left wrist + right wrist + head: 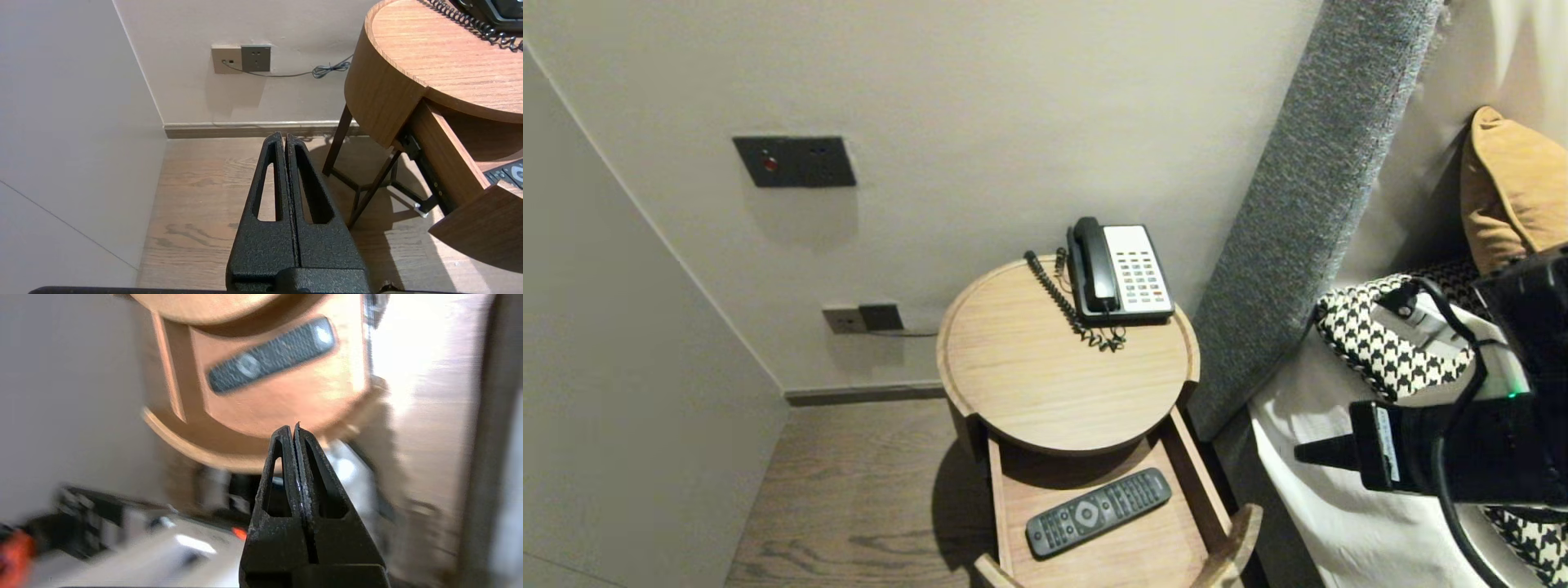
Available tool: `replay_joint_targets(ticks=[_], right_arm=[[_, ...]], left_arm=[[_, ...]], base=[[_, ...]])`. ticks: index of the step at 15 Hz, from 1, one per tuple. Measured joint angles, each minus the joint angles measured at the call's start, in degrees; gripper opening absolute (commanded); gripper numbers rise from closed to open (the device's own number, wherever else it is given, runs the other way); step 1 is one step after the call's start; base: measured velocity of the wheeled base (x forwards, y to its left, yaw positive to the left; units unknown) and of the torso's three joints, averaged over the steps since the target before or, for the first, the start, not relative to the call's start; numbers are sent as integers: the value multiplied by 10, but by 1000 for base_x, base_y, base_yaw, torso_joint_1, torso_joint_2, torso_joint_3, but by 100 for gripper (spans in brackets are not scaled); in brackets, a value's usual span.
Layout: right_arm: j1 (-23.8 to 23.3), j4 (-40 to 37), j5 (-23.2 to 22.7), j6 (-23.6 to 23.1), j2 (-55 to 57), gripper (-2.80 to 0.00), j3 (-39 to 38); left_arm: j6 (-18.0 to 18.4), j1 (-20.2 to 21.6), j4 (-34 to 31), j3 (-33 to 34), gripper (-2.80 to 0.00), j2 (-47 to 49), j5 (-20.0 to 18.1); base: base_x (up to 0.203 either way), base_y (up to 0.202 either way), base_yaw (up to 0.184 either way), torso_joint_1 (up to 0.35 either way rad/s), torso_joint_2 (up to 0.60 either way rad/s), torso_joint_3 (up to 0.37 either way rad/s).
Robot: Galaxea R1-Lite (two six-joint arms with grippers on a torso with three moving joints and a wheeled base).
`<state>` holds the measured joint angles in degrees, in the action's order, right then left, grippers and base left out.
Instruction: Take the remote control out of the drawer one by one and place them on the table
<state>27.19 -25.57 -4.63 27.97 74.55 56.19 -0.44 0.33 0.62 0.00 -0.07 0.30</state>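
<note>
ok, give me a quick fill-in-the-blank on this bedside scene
The remote lies in the open ____.
The ____ stands on the round tabletop.
The right gripper, near the bed, is ____ and empty.
The left gripper hangs shut above the wooden ____.
Missing: drawer; telephone; shut; floor.

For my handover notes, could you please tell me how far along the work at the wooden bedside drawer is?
Done: the light wooden drawer of the round wooden bedside table stands pulled open, and the long black remote control lies flat inside. In hand: the right gripper, shut and empty, hangs beside the drawer over the white bed sheet. The left gripper is parked low, shut. Left: the remote is not yet gripped.
</note>
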Motion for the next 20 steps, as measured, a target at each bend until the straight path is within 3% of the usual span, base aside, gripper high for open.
replay_joint_targets(ticks=[4, 9, 16, 20], right_arm=[[-5, -19, -1, -143, -2, -280, 0], [-29, 9, -8, -318, 31, -280, -31], [-47, 156, -29, -442, 151, -280, -50], [-43, 234, -42, -467, 235, -280, -53]], left_arm=[[0, 0, 0, 0, -280, 0, 0], [0, 0, 0, 0, -280, 0, 0], [0, 0, 0, 0, -280, 0, 0], [0, 0, 0, 0, -280, 0, 0]], base=[[0, 0, 0, 0, 0, 0], [0, 0, 0, 0, 0, 0], [0, 0, 0, 0, 0, 0], [0, 0, 0, 0, 0, 0]])
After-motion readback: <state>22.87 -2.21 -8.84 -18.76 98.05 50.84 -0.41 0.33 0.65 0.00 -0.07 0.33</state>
